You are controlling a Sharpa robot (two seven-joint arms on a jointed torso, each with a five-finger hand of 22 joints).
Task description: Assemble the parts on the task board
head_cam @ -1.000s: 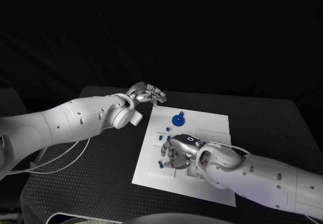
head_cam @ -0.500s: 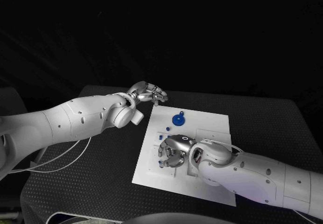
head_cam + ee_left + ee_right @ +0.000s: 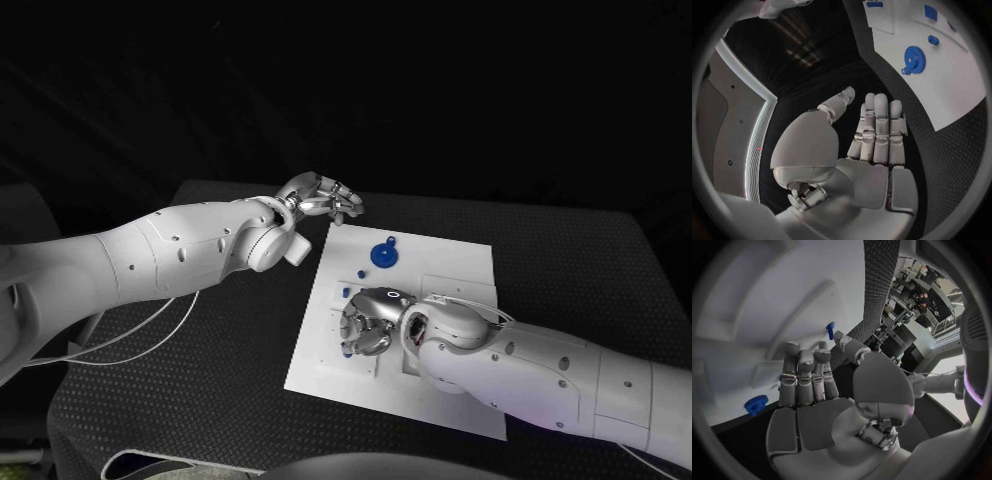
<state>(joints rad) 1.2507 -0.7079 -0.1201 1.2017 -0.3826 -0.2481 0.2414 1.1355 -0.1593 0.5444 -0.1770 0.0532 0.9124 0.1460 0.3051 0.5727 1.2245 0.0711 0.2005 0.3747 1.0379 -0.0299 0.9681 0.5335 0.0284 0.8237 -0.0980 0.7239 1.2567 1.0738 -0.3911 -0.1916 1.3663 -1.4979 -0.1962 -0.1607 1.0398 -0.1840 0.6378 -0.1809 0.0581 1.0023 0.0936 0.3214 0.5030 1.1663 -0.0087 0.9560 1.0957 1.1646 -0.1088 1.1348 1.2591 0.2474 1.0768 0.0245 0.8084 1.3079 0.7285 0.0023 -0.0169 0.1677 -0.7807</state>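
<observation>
The white task board [image 3: 440,268] lies mid-table. On its far part lies a blue gear [image 3: 382,255], which is also in the left wrist view [image 3: 912,59] and the right wrist view [image 3: 756,404]. Small blue parts [image 3: 358,275] sit near the board's left side. My right hand [image 3: 372,322] hovers over the board's left middle with its fingers curled and nothing held. A small blue peg [image 3: 830,330] stands just beyond the thumb tip, the same peg [image 3: 346,349] as in the head view. My left hand [image 3: 320,198] hangs off the board's far left corner, fingers [image 3: 878,125] bent and empty.
Black mat [image 3: 216,360] surrounds the board on all sides. A white cable [image 3: 137,345] trails under my left arm over the table's left part. More small blue parts [image 3: 930,12] lie on the board [image 3: 948,90] nearer than the gear.
My right hand has slid a little to the left across the board, closer to the blue peg. My left hand has stayed almost still.
</observation>
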